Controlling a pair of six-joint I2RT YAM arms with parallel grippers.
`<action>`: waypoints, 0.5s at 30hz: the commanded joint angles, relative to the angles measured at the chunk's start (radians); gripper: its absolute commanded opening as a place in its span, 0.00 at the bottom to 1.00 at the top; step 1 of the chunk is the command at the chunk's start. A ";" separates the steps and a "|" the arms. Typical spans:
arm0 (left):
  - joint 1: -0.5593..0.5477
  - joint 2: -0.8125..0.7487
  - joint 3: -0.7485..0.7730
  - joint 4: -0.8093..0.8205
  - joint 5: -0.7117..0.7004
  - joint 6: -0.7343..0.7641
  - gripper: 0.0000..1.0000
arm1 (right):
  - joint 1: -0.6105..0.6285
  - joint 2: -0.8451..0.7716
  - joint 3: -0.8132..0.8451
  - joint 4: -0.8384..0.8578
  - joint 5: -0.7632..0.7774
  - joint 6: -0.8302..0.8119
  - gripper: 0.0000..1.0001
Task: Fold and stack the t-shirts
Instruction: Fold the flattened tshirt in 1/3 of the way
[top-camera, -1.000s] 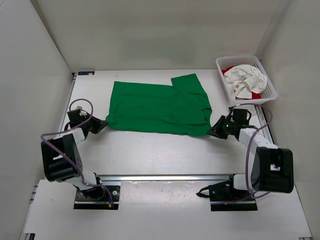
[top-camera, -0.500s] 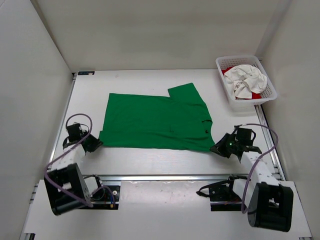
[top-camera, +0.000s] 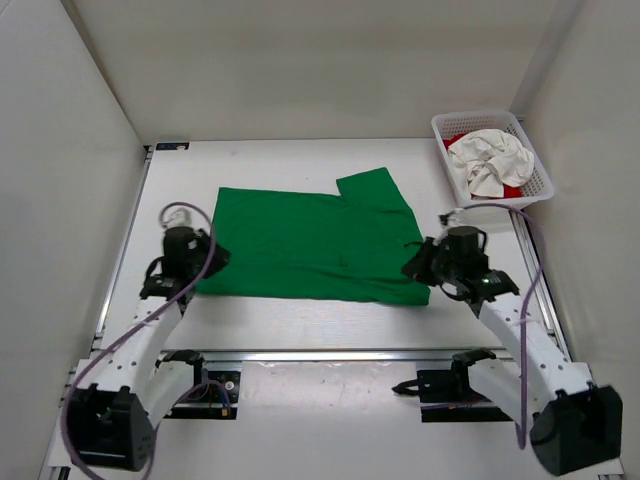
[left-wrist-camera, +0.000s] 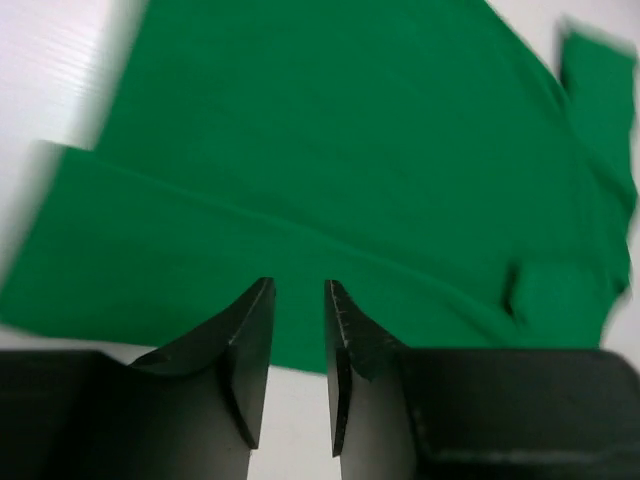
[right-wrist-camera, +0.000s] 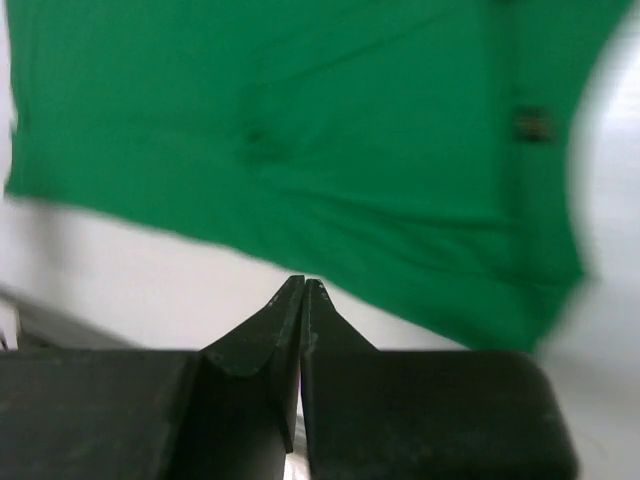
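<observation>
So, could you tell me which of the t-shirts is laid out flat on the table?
The green t-shirt; the off-white t-shirt and red t-shirt are crumpled in the white basket.

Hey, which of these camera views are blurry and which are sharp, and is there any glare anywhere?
Top external: sharp and evenly lit, soft shadows, no glare on the green shirt. Left wrist: shirt edges smeared by blur, left gripper crisp. Right wrist: shirt soft and smeared, right gripper in focus.
</observation>
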 joint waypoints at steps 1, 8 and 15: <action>-0.262 0.060 -0.020 0.065 -0.097 -0.090 0.36 | 0.193 0.130 0.028 0.127 0.092 -0.019 0.00; -0.249 0.227 -0.199 0.323 0.042 -0.150 0.30 | 0.312 0.464 0.066 0.384 0.083 -0.038 0.00; -0.128 0.192 -0.291 0.334 0.091 -0.075 0.34 | 0.330 0.524 -0.072 0.438 0.091 0.005 0.00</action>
